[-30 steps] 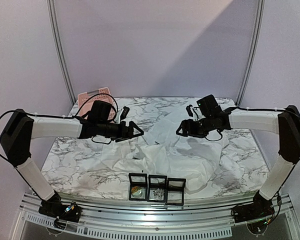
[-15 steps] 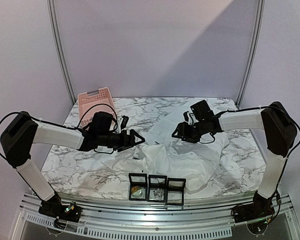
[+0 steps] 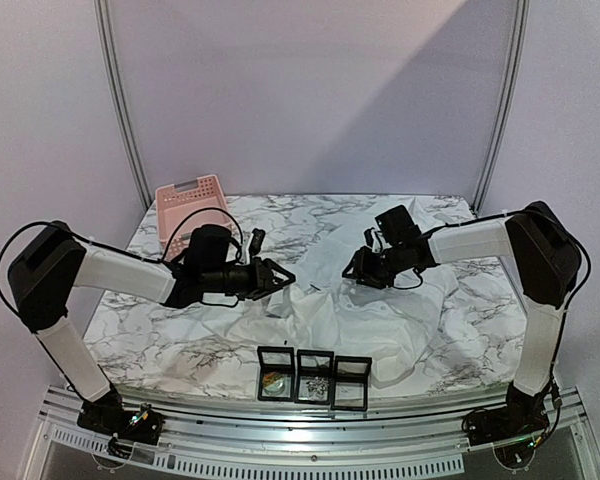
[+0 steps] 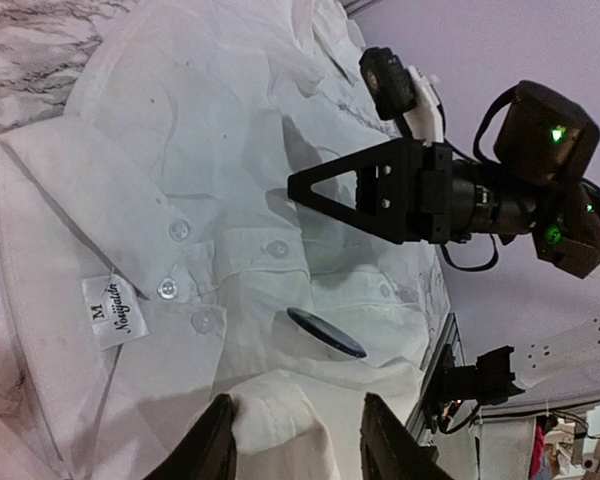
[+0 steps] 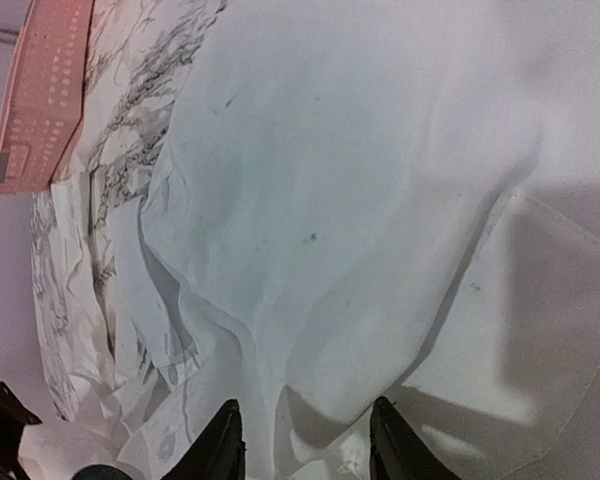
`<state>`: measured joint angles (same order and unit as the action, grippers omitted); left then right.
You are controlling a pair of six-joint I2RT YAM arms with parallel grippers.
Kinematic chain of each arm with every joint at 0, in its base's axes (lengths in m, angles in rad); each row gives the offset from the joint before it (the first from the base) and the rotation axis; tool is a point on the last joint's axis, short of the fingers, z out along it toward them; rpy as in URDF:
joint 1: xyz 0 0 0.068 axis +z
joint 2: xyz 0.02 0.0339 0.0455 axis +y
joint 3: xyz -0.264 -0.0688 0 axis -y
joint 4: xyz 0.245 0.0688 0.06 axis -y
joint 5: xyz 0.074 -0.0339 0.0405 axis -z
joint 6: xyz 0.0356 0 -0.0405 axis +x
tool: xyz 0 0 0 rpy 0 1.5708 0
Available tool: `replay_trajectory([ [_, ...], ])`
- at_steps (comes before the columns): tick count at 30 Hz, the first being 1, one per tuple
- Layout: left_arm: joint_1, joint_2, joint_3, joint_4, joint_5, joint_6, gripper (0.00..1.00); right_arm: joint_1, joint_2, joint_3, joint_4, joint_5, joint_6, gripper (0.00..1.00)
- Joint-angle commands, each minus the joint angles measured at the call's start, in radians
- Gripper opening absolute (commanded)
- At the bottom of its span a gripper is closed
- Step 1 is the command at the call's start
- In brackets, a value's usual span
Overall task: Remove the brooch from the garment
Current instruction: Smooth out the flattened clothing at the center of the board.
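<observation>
Dim, violet-tinted light casts soft shadows across the glaring white garment [image 5: 380, 200].

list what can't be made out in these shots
- brooch: the left wrist view shows only a dark disc edge-on, its pin hidden in the garment; too small in the top view.
- display boxes: contents too small, top view.
- left gripper, right gripper: cloth sits between the fingers; pinched or not, unclear in the wrist views.

One white shirt [image 3: 350, 300], one dark oval brooch [image 4: 325, 333], one pink basket [image 3: 185, 205], three black boxes [image 3: 315, 354] in a row, two arms [image 3: 120, 270], one neck label [image 4: 115, 312], four buttons [image 4: 180, 230] by the collar
</observation>
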<state>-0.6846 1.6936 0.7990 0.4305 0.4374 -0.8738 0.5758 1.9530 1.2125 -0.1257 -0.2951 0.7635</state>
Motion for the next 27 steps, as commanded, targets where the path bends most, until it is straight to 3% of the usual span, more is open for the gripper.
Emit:
replay_trajectory([
  [1, -0.019, 0.021, -0.016, 0.025, 0.006, -0.008, 0.38, 0.003, 0.037, 0.029, 0.039, -0.022, 0.023, 0.36],
  [4, -0.02, 0.04, -0.017, 0.019, 0.01, -0.01, 0.25, 0.004, 0.047, 0.04, 0.049, -0.039, 0.018, 0.2],
  [8, -0.02, 0.047, -0.021, 0.013, 0.001, -0.005, 0.1, 0.003, 0.061, 0.056, 0.046, -0.045, 0.011, 0.14],
  [11, -0.02, 0.046, -0.02, 0.004, -0.008, 0.005, 0.0, 0.003, 0.067, 0.053, 0.049, -0.042, 0.009, 0.01],
  [20, 0.016, 0.019, 0.013, -0.005, -0.027, 0.048, 0.0, -0.063, -0.003, 0.053, 0.086, 0.036, 0.003, 0.0],
  [27, 0.084, -0.012, 0.072, 0.012, -0.034, 0.065, 0.0, -0.132, -0.09, 0.079, 0.008, 0.215, -0.097, 0.0],
])
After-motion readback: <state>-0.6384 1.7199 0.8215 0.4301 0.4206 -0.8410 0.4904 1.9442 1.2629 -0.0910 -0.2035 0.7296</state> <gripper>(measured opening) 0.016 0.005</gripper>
